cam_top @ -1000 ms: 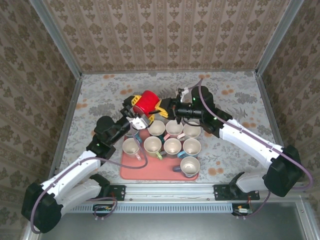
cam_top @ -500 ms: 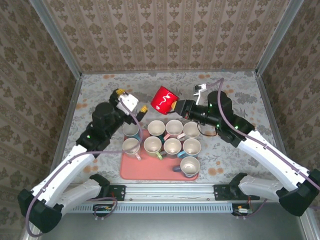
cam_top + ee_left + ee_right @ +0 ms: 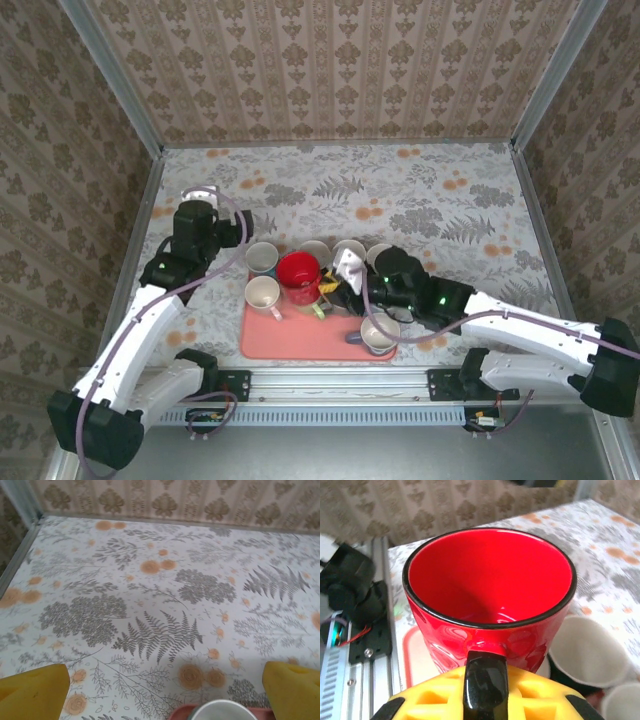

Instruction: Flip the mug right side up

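- Facing mouth-up over the pink plastic tray [image 3: 290,345], the glossy red ceramic mug [image 3: 298,274] is seen above the pale mugs [image 3: 262,292], well clear of their rims
- Its black handle [image 3: 485,680] is clamped by the right gripper [image 3: 332,285], the jaws drawn narrow around it
- The left gripper [image 3: 162,680] is held near the left wall, yellow fingers [image 3: 32,695] spread wide with nothing between them
- Open floral tabletop [image 3: 450,190] is seen beyond the tray, up to the far wall

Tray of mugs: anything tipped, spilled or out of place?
Nothing spilled. Only the red mug stands out: mouth up, gripped by its handle in the right gripper, held above the pale mugs over the tray. It is not resting down.
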`<state>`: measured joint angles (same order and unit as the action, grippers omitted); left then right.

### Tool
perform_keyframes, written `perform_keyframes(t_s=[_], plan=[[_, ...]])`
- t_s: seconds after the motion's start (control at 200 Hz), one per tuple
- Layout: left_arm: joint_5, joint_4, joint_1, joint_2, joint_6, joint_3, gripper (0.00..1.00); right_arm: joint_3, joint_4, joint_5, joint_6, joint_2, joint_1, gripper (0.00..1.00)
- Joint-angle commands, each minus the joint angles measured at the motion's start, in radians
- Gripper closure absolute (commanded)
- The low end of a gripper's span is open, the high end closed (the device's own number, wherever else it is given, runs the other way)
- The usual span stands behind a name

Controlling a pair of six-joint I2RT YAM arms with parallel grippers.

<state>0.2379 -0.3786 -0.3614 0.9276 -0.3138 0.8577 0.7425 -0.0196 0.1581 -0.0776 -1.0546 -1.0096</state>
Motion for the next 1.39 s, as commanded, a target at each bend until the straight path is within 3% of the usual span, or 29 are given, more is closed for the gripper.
perform_keyframes(t_s=[0.0, 0.205, 0.575, 0.855, 1.24, 1.39], plan=[[0.084, -0.064, 0.011, 0.013, -0.133, 0.04, 0.0, -0.038, -0.228, 0.047, -0.154, 0.022, -0.033, 1.0], [0.082, -0.071, 0.017, 0.046, -0.165, 0.046, 0.0, -0.088, -0.362, 0.146, -0.147, -0.041, -0.057, 1.0], [0.082, -0.04, 0.02, 0.026, -0.154, 0.024, 0.0, -0.071, -0.381, 0.214, -0.156, -0.182, -0.173, 1.0], [0.078, -0.028, 0.018, 0.027, -0.15, 0.019, 0.0, -0.043, -0.418, 0.114, -0.131, -0.323, -0.237, 1.0], [0.09, -0.019, 0.016, 0.015, -0.144, 0.012, 0.0, 0.02, -0.499, -0.196, -0.084, -0.506, -0.309, 1.0], [0.087, -0.016, 0.014, 0.015, -0.145, 0.01, 0.0, 0.031, -0.498, -0.25, -0.079, -0.539, -0.321, 1.0]])
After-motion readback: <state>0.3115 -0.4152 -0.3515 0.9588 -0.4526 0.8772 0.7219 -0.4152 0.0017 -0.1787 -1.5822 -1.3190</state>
